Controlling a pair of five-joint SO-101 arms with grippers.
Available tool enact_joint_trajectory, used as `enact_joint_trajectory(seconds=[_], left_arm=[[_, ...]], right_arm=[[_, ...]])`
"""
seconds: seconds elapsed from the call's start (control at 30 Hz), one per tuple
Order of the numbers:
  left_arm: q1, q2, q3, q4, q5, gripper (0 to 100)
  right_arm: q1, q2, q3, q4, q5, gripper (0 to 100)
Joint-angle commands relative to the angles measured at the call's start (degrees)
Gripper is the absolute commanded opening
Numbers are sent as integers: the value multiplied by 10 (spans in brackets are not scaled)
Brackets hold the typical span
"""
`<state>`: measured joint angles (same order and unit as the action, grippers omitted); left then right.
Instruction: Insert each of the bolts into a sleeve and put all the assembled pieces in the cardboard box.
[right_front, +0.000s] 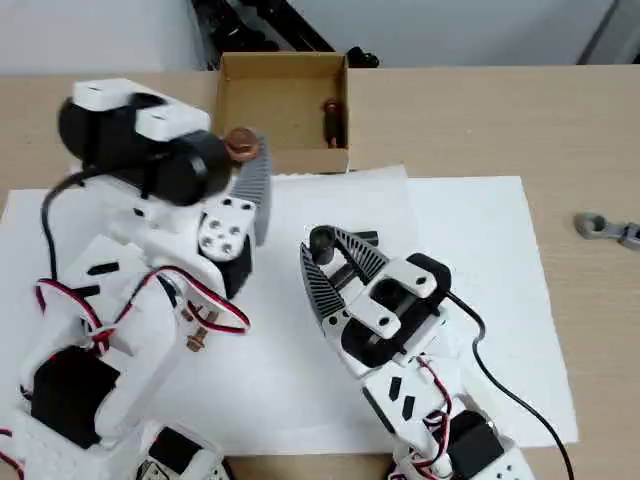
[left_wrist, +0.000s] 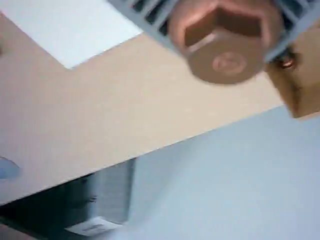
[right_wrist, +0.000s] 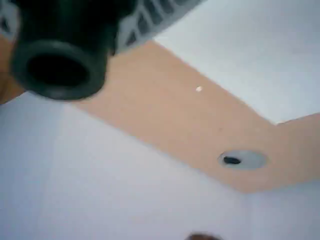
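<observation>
Bolts: three counted. A copper bolt (right_front: 241, 142) is in the left gripper, a second bolt (right_front: 196, 338) lies on the white paper (right_front: 470, 230) under the left arm's wires (partly hidden), and a third shows as the copper end of the assembled piece (right_front: 331, 120).
Sleeves: two seen loose, a black sleeve (right_front: 321, 238) in the right gripper and another on the white paper behind its fingers (partly hidden).
Cardboard box (right_front: 283, 152): one, at the far edge of the paper, open side up. The one assembled piece lies inside along its right wall.
Left arm pose: it rises from the near left corner of the table (right_front: 590, 120) and folds forward toward the box, with the wrist held high.
Left gripper (right_front: 243, 148): clamped on the copper bolt by the box's near left corner. Whether it is over the rim or just short of it cannot be told. In the left wrist view the hex head (left_wrist: 225, 40) sits between grey fingers (left_wrist: 145, 12).
Right arm pose: it stretches low over the middle of the paper and points toward the box, well short of it.
Right gripper (right_front: 320, 242): closed around the black sleeve, whose open bore (right_wrist: 52, 70) faces the wrist camera.
Metal piece (right_front: 592, 225): one, on the bare table at the far right, apart from both arms.
</observation>
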<state>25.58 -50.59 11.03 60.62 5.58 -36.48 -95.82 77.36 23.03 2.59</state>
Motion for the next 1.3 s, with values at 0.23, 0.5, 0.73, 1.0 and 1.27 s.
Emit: enact_joint_trajectory(seconds=[0.23, 0.5, 0.73, 1.0, 1.27], left_arm=[[64, 44, -6, -85, 25, 6], [86, 84, -6, -146, 28, 6], [86, 85, -4, -153, 59, 6], [87, 84, -1, -139, 60, 6], [121, 84, -1, -123, 57, 6]], right_arm=[[37, -7, 31, -71, -8, 3], [37, -7, 40, -72, -17, 3], [40, -7, 40, -69, -45, 3], [40, -6, 47, -39, -52, 3], [38, 51, 10, -7, -54, 3]])
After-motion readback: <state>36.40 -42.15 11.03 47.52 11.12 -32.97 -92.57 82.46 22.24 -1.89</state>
